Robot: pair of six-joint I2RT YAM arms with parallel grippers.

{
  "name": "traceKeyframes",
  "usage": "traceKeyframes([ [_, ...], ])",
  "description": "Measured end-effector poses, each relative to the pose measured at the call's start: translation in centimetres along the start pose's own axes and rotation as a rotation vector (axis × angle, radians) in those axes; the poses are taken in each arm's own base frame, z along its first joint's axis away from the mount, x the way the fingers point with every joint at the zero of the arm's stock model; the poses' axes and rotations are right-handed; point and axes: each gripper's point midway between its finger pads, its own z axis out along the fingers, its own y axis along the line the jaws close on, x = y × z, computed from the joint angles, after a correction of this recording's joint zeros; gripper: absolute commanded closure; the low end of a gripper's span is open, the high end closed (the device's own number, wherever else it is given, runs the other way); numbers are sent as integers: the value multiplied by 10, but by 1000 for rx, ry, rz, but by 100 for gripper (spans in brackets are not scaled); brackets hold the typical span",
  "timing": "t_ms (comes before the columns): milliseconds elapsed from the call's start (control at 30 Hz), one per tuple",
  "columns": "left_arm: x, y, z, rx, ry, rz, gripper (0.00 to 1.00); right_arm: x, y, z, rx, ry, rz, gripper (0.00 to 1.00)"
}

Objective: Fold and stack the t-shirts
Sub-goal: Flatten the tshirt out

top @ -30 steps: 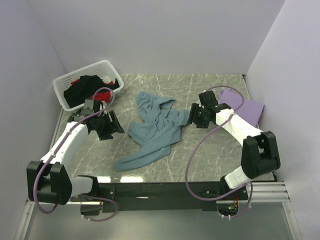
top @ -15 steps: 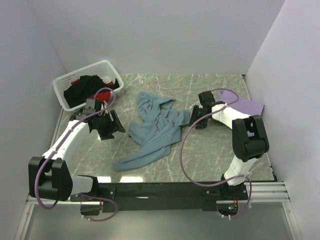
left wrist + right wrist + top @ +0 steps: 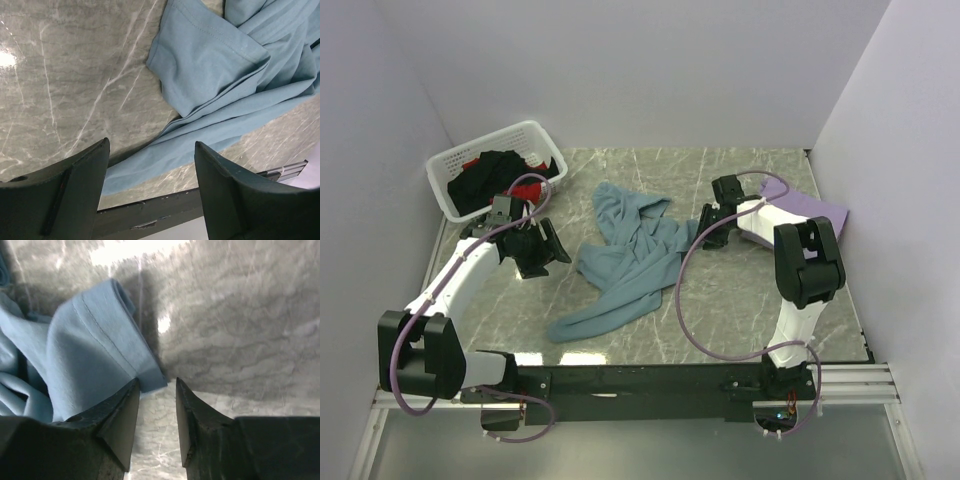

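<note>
Teal t-shirt (image 3: pixel 630 265) is lying crumpled mid-bench (image 3: pixel 740 300). L hand (image 3: pixel 151 145) is hovering by its left edge, fingers spread wide, holding nothing. R hand (image 3: pixel 157 385) is sitting low at a hem corner on the shirt's rt side, fingers narrowly apart w/ bench showing btwn, not pinching cloth. Lavender t-shirt (image 3: pixel 815 208) is lying far rt. Black t-shirt (image 3: pixel 485 180) & red t-shirt (image 3: pixel 528 190) are sitting in basket (image 3: pixel 445 165).

My arm shells (image 3: pixel 460 275) are white, with black joints (image 3: pixel 810 265). Behind my left claw (image 3: pixel 542 260) and right claw (image 3: pixel 705 228), lilac cables (image 3: pixel 682 300) loop away. My fingers (image 3: pixel 75 185) are dark, tapered wedges.
</note>
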Motion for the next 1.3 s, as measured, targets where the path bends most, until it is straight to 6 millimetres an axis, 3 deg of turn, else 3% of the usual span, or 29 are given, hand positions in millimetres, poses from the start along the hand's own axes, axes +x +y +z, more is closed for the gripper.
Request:
traceKeyframes([
  [267, 0, 1, 4, -8, 12, -4, 26, 0, 2, 1, -9, 13, -2, 75],
  [367, -2, 1, 5, -12, 13, -5, 26, 3, 3, 1, -12, 24, -3, 98],
  [667, 5, 15, 8, -112, 22, 43, 27, 14, -3, -7, 12, 70, 14, 100],
  [800, 18, 19, 10, -152, 64, 70, 28, 3, -4, -32, 16, 42, 32, 100],
  [933, 28, 21, 8, -170, 93, 78, 30, -34, -11, -70, 13, -76, 73, 100],
  [1100, 44, 27, 1, -182, 123, 83, 35, -61, -36, -114, 48, -197, 133, 100],
  [1300, 72, 26, -9, -156, 167, 111, 41, -73, -66, -139, 98, -261, 186, 100],
])
